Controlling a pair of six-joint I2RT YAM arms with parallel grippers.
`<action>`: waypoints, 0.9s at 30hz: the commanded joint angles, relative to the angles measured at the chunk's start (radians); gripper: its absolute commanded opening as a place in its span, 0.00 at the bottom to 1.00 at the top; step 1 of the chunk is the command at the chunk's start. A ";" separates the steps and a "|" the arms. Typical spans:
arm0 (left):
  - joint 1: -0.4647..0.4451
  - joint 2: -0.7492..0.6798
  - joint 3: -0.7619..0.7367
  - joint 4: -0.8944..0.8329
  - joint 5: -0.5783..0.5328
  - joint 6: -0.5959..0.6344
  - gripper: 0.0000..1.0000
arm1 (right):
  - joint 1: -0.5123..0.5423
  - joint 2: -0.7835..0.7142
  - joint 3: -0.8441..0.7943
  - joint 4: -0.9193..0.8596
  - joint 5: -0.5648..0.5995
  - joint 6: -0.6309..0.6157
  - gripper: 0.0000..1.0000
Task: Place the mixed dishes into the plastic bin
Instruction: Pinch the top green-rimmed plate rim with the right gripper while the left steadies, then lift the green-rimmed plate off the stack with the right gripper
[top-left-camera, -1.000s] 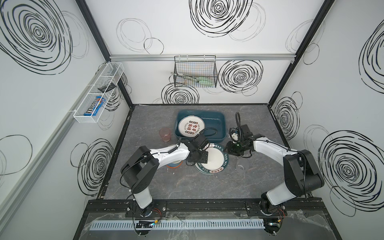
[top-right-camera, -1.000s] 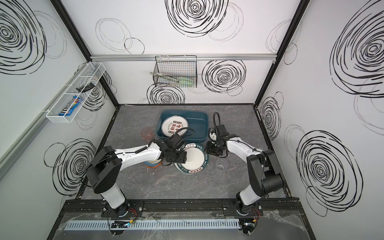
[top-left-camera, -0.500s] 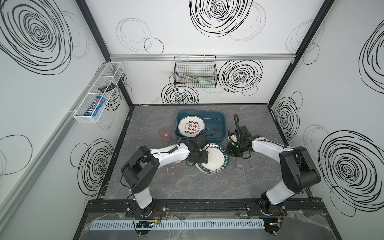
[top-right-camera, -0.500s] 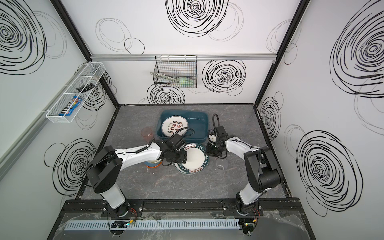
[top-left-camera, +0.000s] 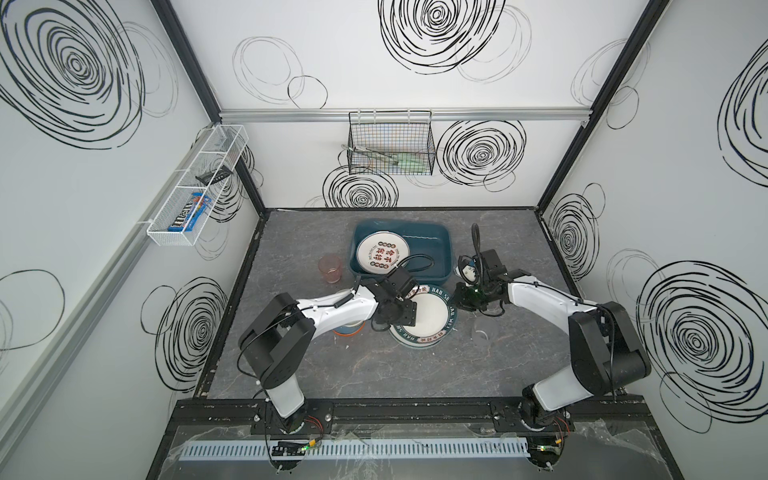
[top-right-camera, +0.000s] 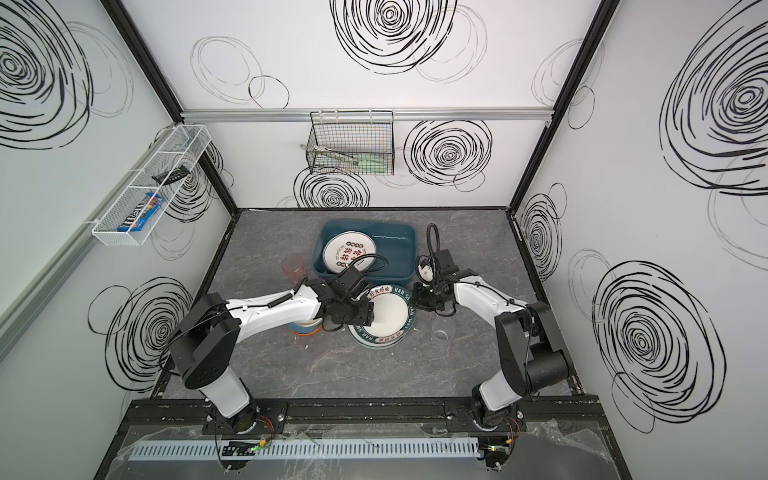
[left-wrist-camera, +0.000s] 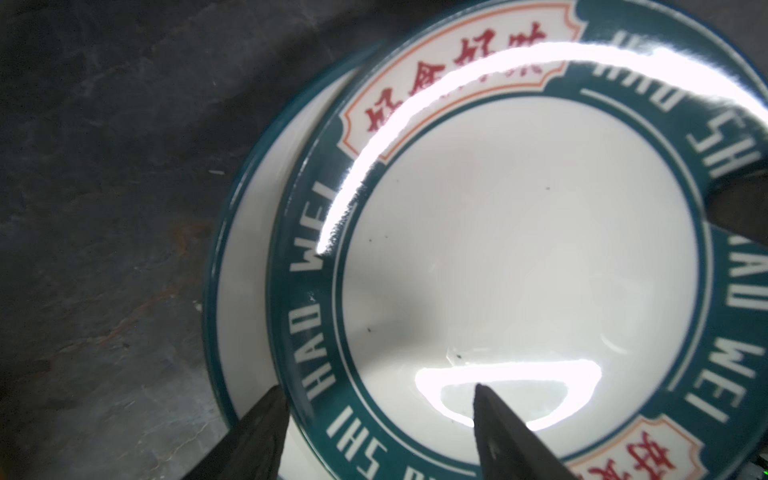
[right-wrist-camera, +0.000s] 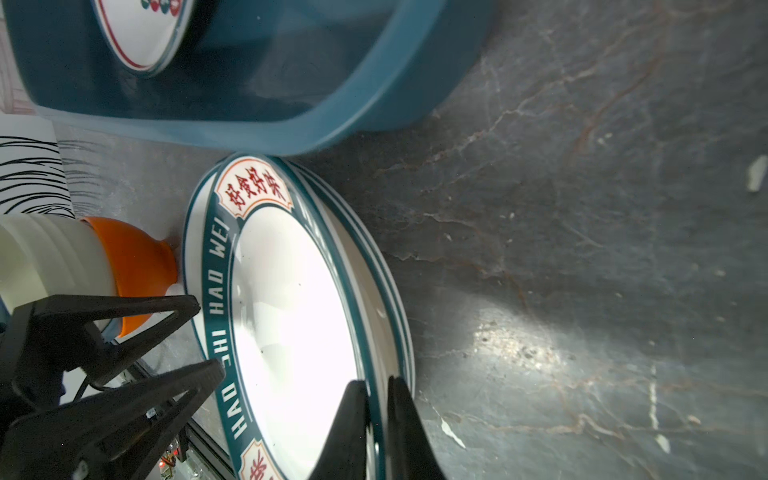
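The right end effector (right-wrist-camera: 376, 382) pinches the top plate (top-left-camera: 428, 318) at its right rim; the left end effector (left-wrist-camera: 378, 388), spread, straddles the left rim. The bin (top-left-camera: 430, 253) lies just behind on the counter (top-left-camera: 374, 374).

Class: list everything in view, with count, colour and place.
Rectangular plastic bin: one, dark teal, back of grey table.
Round character-printed plate: one, white, in the bin.
Teal-rimmed round plates: at least two, white, stacked before the bin.
Nested bowls: count unclear, orange and blue, left of stack.
See-through tumblers: two; pink left of bin, clear right of stack.
Wire basket: one, black, back wall.
Mesh shelf: one, white, left wall.
Left gripper: open, astride rim of top plate.
Right gripper: shut on that rim.
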 joint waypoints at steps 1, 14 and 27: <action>0.001 -0.074 0.007 0.007 0.009 -0.009 0.75 | -0.001 -0.048 0.029 -0.059 0.082 -0.001 0.00; 0.048 -0.252 0.003 -0.031 0.006 -0.006 0.79 | 0.001 -0.167 0.116 -0.124 0.037 -0.002 0.00; 0.168 -0.406 0.002 -0.050 0.064 0.007 0.82 | 0.000 -0.209 0.226 -0.113 -0.044 0.013 0.00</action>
